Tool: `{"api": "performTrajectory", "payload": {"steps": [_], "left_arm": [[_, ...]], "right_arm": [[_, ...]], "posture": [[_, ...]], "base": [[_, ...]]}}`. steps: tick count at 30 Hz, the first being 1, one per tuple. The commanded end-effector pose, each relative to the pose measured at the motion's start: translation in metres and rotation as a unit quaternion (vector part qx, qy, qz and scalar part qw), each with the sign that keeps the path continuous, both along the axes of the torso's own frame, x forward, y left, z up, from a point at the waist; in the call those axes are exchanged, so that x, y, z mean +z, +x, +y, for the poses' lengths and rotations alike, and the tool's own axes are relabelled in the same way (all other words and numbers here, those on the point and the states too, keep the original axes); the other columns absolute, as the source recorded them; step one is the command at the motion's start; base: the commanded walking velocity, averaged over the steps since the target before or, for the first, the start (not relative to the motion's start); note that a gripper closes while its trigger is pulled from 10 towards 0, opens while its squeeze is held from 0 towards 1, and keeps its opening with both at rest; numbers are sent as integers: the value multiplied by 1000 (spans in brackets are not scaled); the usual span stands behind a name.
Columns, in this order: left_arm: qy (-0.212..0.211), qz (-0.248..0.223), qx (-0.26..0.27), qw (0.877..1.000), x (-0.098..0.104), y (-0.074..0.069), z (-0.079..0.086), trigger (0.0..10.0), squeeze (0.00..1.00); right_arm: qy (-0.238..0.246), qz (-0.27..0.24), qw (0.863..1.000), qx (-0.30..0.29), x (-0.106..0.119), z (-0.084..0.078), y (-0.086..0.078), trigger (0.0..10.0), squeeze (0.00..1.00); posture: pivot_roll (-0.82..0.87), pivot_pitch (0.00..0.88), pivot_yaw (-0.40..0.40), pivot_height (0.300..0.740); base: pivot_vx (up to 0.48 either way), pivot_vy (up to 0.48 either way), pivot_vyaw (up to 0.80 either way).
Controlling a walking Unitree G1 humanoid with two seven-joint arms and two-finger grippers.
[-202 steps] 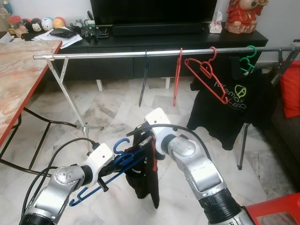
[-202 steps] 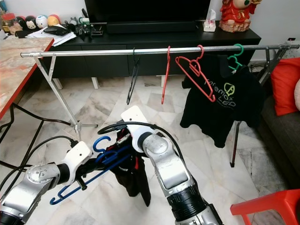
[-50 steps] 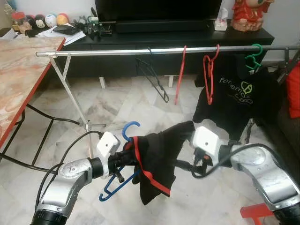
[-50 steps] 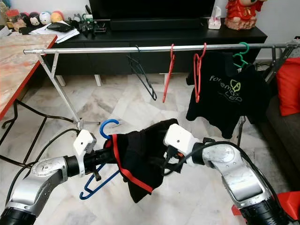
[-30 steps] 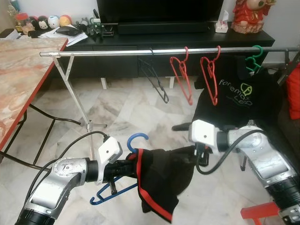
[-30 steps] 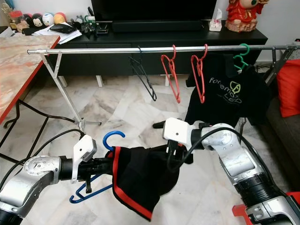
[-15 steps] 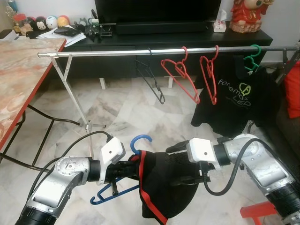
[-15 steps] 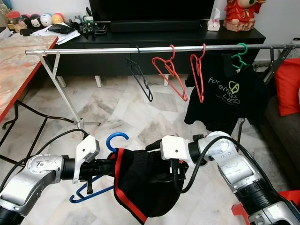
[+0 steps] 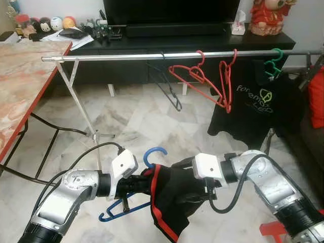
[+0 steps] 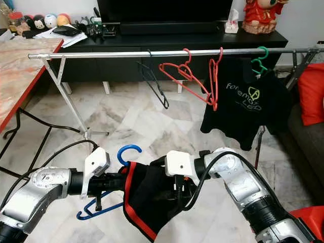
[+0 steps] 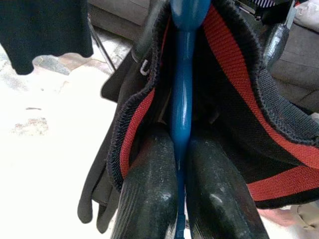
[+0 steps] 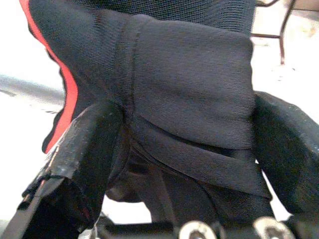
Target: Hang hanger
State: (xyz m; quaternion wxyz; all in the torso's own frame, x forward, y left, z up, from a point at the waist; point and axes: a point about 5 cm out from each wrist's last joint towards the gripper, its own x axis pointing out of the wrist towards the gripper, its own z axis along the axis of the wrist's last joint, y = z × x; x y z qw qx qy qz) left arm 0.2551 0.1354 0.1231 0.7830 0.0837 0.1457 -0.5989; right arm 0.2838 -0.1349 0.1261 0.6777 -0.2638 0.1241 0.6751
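A blue hanger [image 9: 154, 152] with a black garment [image 9: 172, 207] trimmed in red draped over it is held low in front of me. My left gripper [image 9: 137, 185] is shut on the hanger's shaft, and the two fingers [image 11: 149, 189] press the blue bar [image 11: 180, 99] between them. My right gripper [image 9: 186, 181] reaches into the garment from the right. Its fingers [image 12: 84, 149] stand wide apart with black cloth [image 12: 189, 89] bunched between them. The steel clothes rail [image 9: 126, 57] runs across the room beyond, well above both grippers.
On the rail hang a black hanger [image 9: 169, 91], two red hangers [image 9: 195, 76] and a green hanger carrying a black T-shirt [image 9: 258, 101]. A marble-topped table [image 9: 20, 86] is on the left, a dark TV cabinet [image 9: 152, 43] behind, a red stool [image 9: 276, 230] at lower right.
My right gripper has moved right and away from the hanger, and the garment has spread out between the grippers. The left red hanger has swung sideways on the rail.
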Motion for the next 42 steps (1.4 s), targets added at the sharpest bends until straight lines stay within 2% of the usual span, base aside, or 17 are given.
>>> {"api": "performTrajectory", "payload": {"steps": [1, 42], "left_arm": [[-9, -23, -24, 999, 12, 0, -7, 10000, 0], [-10, -33, -32, 999, 13, 3, -11, 10000, 0]], "right_arm": [[-3, 12, 1000, 19, -4, 2, -6, 0, 0], [-16, 37, 998, 51, -9, 6, -15, 0, 0]], "posture": [[-64, 78, 21, 740], [-70, 85, 22, 740]], "base": [[0, 0, 0], [0, 0, 0]]}}
